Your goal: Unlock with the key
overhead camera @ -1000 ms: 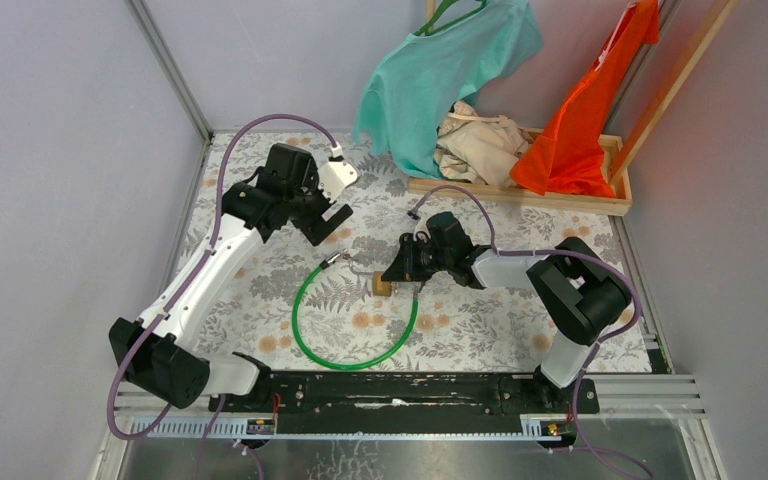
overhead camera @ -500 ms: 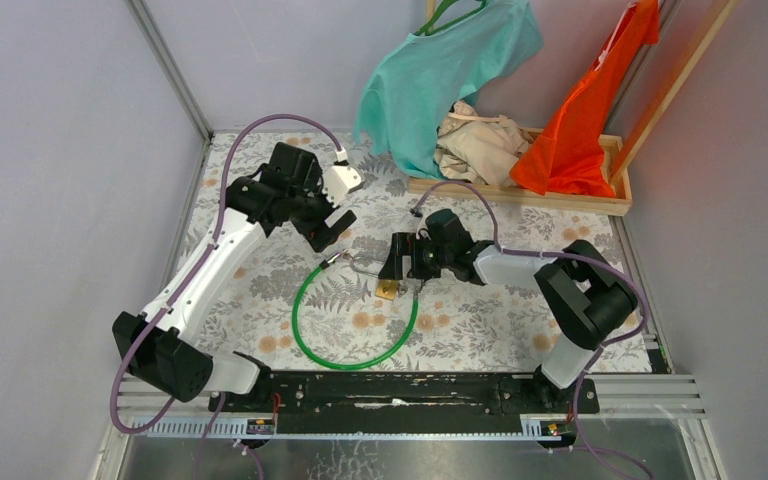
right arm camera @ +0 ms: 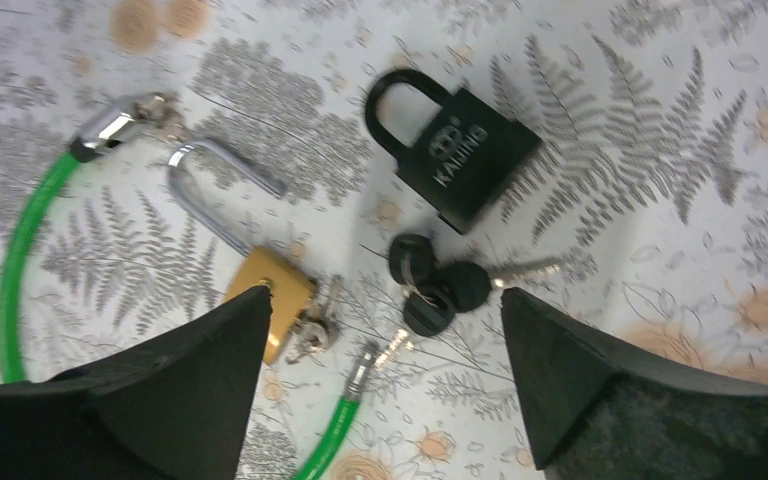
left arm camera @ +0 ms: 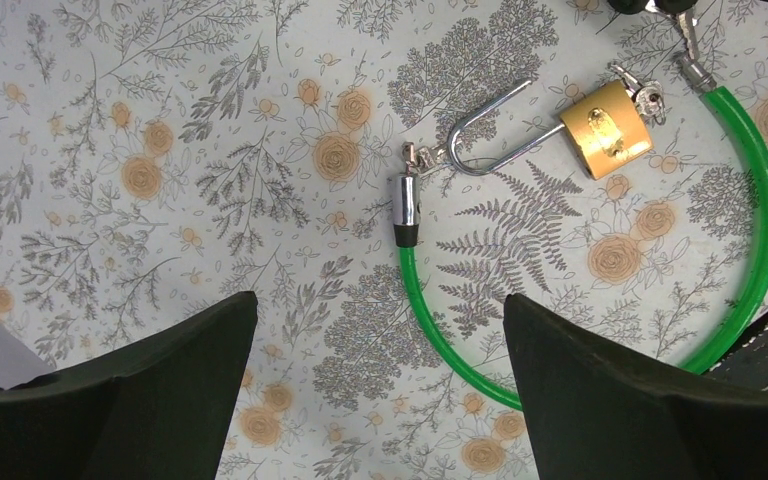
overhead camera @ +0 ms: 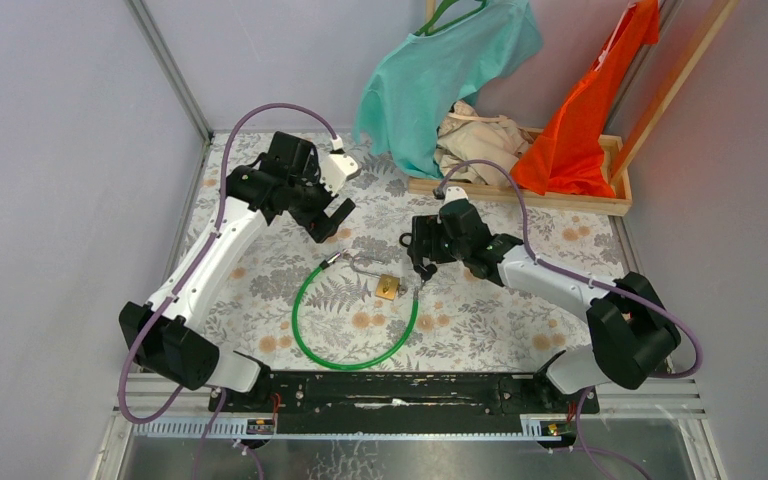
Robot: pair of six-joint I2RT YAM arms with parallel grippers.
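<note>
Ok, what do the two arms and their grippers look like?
The left arm and right arm have white links between bulky black joints. A purple cable loops along each. The left gripper and right gripper have broad, matte black, wedge-shaped fingers.

padlock | shackle touching cable end | key bunch beside second padlock
</note>
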